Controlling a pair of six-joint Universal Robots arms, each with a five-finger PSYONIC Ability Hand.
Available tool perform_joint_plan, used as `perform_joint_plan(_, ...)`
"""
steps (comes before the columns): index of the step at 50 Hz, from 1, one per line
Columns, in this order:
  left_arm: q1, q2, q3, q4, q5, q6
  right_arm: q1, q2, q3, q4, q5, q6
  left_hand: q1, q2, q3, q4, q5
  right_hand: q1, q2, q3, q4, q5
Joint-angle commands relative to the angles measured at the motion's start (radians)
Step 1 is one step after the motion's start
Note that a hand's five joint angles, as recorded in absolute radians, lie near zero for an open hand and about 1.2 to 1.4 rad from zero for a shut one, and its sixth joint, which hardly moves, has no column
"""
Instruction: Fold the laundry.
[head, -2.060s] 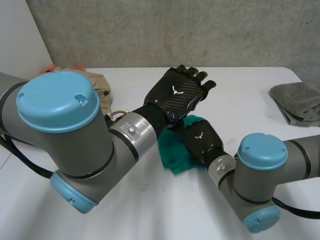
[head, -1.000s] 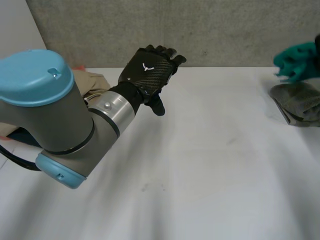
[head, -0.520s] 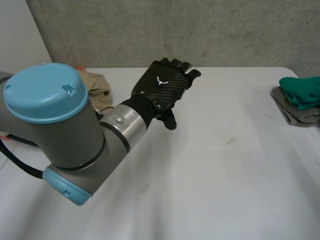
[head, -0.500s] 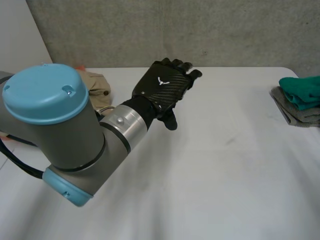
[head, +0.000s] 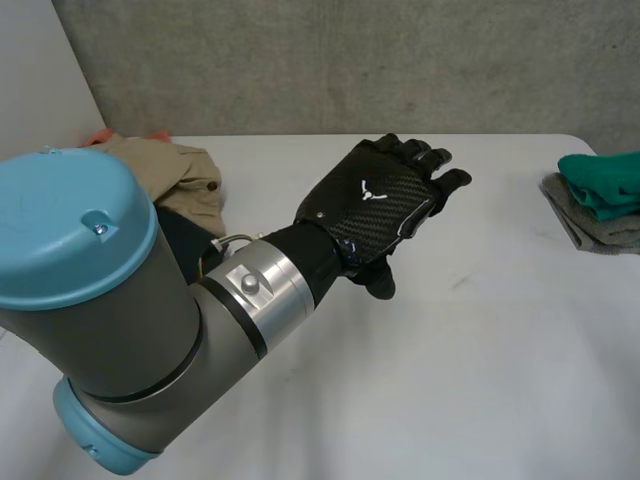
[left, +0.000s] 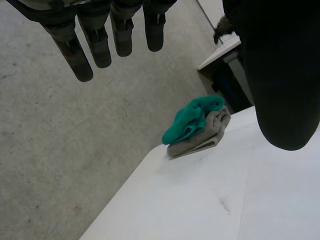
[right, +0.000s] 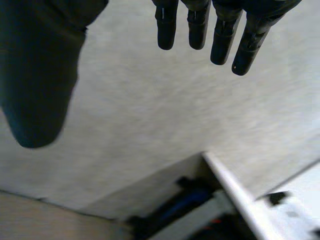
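A folded green cloth lies on top of a folded grey cloth at the table's right edge. My left hand hovers over the middle of the white table, open, with straight fingers and nothing in it. In the left wrist view the green cloth and the grey cloth sit well beyond the left hand's fingers, apart from them. My right hand is open in its own wrist view, fingers straight and spread, holding nothing and facing the grey wall.
A tan garment pile with something orange behind it lies at the table's back left, beside my left arm. A grey concrete wall runs behind the table.
The right hand carried the green cloth to the right, let it go on the grey cloth and opened. My left hand has moved right and nearer, over the table's middle.
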Motion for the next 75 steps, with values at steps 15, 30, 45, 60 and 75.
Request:
perform_joint_plan(15, 0.143, 0.084, -0.001, 0.087, -0.142, 0.010, 0.523, -0.427, 0.518, -0.383, -0.555, 0.341, 0.003, -0.006, -0.012, -0.009, -0.025, -0.022, -0.047, -0.036, -0.060, -0.065)
perform_joint_plan(30, 0.703, -0.281, 0.125, 0.139, -0.226, 0.364, 0.665, -0.253, 0.569, 0.156, -0.438, -0.211, -0.018, -0.027, -0.032, -0.029, -0.046, -0.022, -0.047, -0.036, -0.060, -0.065)
perform_joint_plan(45, 0.751, -0.536, 0.340, 0.169, -0.126, 0.414, 0.697, -0.237, 0.607, 0.147, -0.367, -0.228, 1.203, 1.194, 1.188, 1.192, 1.175, -0.022, -0.047, -0.036, -0.060, -0.065)
perform_joint_plan(60, 0.254, -0.157, 0.047, 0.300, -0.149, 0.005, 0.606, -0.282, 0.597, 0.102, -0.325, -0.095, 1.203, 1.194, 1.188, 1.192, 1.175, -0.022, -0.047, -0.036, -0.060, -0.065)
perform_joint_plan(75, 0.013, -0.238, -0.044, 0.282, 0.075, -0.017, 0.576, -0.311, 0.575, 0.064, -0.244, 0.030, 0.441, 0.432, 0.427, 0.430, 0.413, -0.022, -0.047, -0.036, -0.060, -0.065)
